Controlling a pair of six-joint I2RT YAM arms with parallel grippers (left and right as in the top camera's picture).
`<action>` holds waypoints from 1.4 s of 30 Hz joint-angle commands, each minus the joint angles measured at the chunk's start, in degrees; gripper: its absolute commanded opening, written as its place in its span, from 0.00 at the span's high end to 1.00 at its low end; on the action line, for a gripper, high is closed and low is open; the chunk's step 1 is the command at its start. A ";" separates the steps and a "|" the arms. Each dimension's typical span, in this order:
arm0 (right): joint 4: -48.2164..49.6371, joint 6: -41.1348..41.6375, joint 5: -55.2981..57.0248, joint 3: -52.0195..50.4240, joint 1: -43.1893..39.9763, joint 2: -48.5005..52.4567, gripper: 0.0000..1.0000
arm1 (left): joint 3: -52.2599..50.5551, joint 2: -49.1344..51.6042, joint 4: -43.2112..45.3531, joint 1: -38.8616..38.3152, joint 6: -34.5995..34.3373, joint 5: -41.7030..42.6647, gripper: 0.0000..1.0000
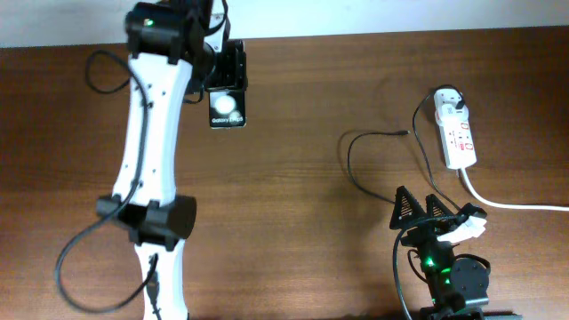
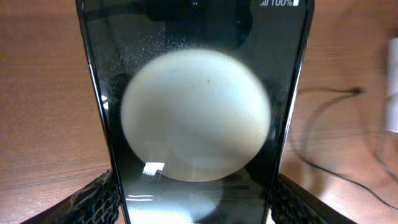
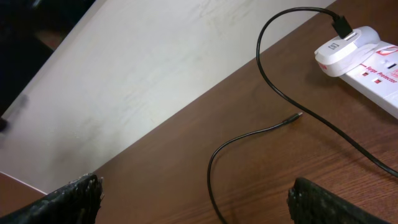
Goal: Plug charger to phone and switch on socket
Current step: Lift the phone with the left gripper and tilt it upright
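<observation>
The phone [image 1: 228, 108], a black slab with a white circle and small lettering, is left of the middle of the table, held in my left gripper [image 1: 231, 76]. In the left wrist view the phone [image 2: 196, 118] fills the frame and the gripper [image 2: 194, 186] is shut on its two long edges. The charger's thin black cable [image 1: 353, 173] loops from a white adapter [image 1: 450, 103] in the socket [image 1: 459, 138]. Its plug tip [image 1: 407, 132] lies loose on the wood, also in the right wrist view [image 3: 297, 116]. My right gripper [image 1: 418, 209] [image 3: 196, 183] is open and empty, with the cable [image 3: 214, 168] lying beyond its fingers.
The socket's thick white cord [image 1: 516, 204] runs off to the right edge. A white wall [image 3: 155, 68] borders the table's far edge. The left arm [image 1: 156, 160] stretches up the left side, with its own black cables looping beside it.
</observation>
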 commanded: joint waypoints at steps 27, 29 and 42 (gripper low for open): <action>-0.09 -0.42 0.70 -0.46 -0.31 -0.37 0.01 | -81.94 -38.16 30.14 -6.71 -6.34 25.79 0.46; -0.09 -0.44 0.70 -0.46 -0.31 -0.37 0.01 | -82.42 -38.14 30.42 -6.71 -7.52 32.89 0.46; -0.07 -0.42 0.70 -0.46 -0.31 -0.37 0.01 | -82.42 -38.14 35.30 8.70 -22.53 50.75 0.43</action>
